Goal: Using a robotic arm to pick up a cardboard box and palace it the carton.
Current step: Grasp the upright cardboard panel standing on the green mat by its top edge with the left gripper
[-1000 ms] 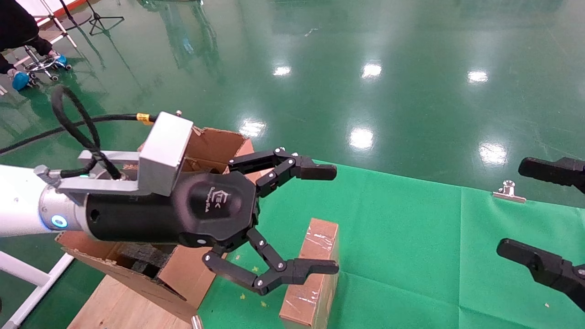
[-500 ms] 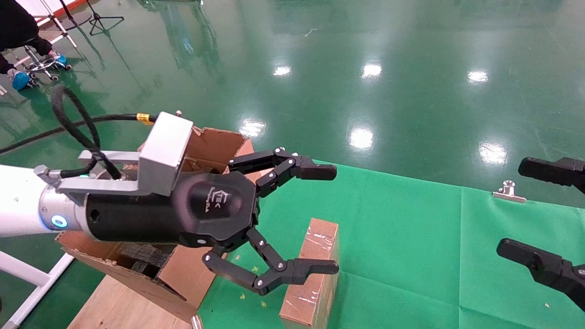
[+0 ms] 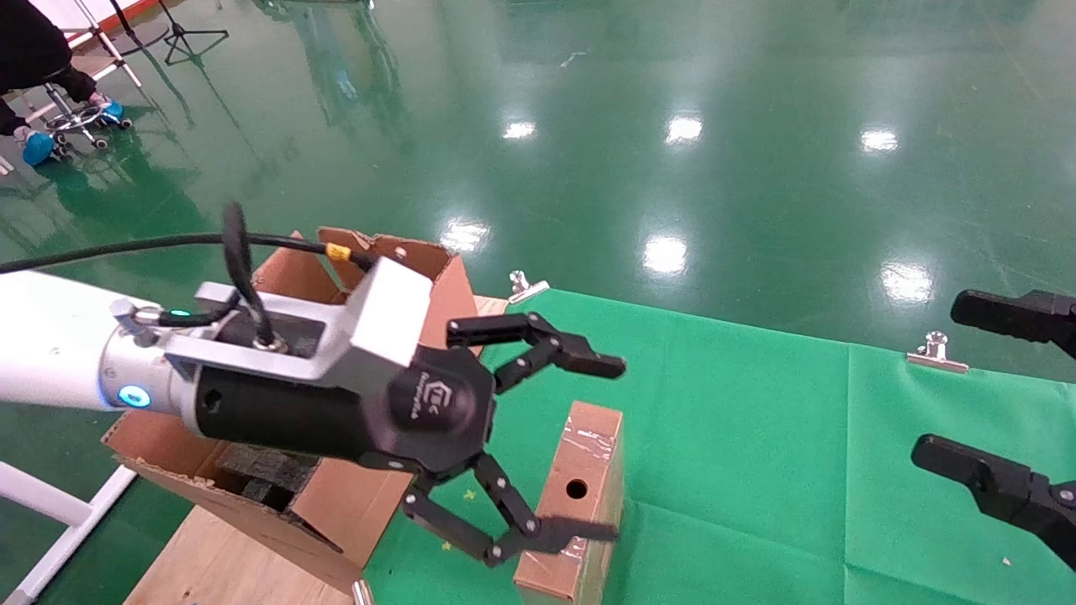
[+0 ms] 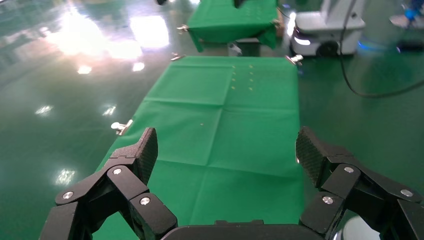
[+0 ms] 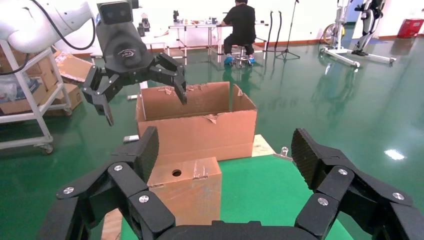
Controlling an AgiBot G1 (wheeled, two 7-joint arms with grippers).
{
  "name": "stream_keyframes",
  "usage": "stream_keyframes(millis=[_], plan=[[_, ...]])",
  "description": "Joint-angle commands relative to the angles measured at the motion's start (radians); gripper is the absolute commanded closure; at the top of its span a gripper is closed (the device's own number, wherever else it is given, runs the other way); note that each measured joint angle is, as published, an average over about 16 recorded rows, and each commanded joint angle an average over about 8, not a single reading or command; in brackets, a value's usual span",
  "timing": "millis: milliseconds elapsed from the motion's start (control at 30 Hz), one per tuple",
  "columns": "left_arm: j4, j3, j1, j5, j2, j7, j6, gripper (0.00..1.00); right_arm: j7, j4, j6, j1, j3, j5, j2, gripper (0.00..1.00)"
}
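The small taped cardboard box (image 3: 580, 496) stands on the green cloth, a round hole in its top face, and shows again in the right wrist view (image 5: 185, 190). My left gripper (image 3: 601, 447), on the white robotic arm (image 3: 50, 353), hovers open just above the box's left side, one finger beyond it and one over its top. Its own wrist view shows the gripper (image 4: 227, 152) open over bare cloth; the box is out of that view. The carton (image 3: 420, 277), with torn flaps and dark foam (image 3: 261, 470) inside, sits left of the box. My right gripper (image 3: 958, 386) hangs open at the far right.
Metal clips (image 3: 935, 351) (image 3: 525, 286) pin the green cloth (image 3: 756, 437) at the table's far edge. The carton rests on a wooden board (image 3: 210, 555). A person sits on a stool (image 3: 50, 126) far off on the glossy green floor.
My left gripper has dropped and swung a little to the right, closer to the cardboard box, with its wrist rolled. The hole in the box's top now shows. The right gripper has not moved.
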Motion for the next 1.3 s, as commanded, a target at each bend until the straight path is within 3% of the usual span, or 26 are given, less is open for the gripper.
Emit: stream_keyframes(millis=[33, 267, 467, 833, 1100, 1300], plan=[[0.001, 0.006, -0.016, 0.006, 0.008, -0.001, 0.007, 0.00, 0.000, 0.000, 0.000, 0.000, 0.000, 0.000, 0.000, 1.00], [-0.007, 0.032, -0.045, 0.069, -0.003, -0.030, 0.003, 0.00, 0.000, 0.000, 0.000, 0.000, 0.000, 0.000, 0.000, 1.00], [-0.032, 0.094, -0.155, 0.228, 0.009, -0.180, -0.029, 0.00, 0.000, 0.000, 0.000, 0.000, 0.000, 0.000, 0.000, 1.00], [-0.020, 0.317, -0.495, 0.555, 0.164, -0.667, 0.039, 0.00, 0.000, 0.000, 0.000, 0.000, 0.000, 0.000, 0.000, 1.00], [0.007, 0.554, -0.643, 0.560, 0.251, -1.056, 0.057, 0.00, 0.000, 0.000, 0.000, 0.000, 0.000, 0.000, 0.000, 1.00], [0.006, 0.767, -0.738, 0.544, 0.322, -1.258, 0.057, 0.00, 0.000, 0.000, 0.000, 0.000, 0.000, 0.000, 0.000, 1.00]])
